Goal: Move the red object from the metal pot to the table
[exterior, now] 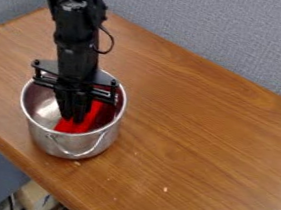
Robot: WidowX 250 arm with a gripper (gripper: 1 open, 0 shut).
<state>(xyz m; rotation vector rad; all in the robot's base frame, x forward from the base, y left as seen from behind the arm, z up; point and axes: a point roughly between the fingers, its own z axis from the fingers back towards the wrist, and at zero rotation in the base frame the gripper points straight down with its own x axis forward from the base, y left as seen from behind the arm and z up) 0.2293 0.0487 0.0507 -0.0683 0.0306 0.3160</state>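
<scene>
The metal pot (pixel 46 134) stands near the front left edge of the table (pixel 195 116), its small handle facing the front. Inside it leans the red object (pixel 78 121), a bright red block, partly hidden by the pot wall. My gripper (pixel 74 108) points straight down into the pot from the black arm above. Its fingers have come together beside the red object, so it is shut. The fingertips sit below the rim.
The table's dark front edge (pixel 36 176) runs just in front of the pot, with a drop to the floor beyond. A grey wall (pixel 225 25) backs the table. Bare wood lies to the right of the pot.
</scene>
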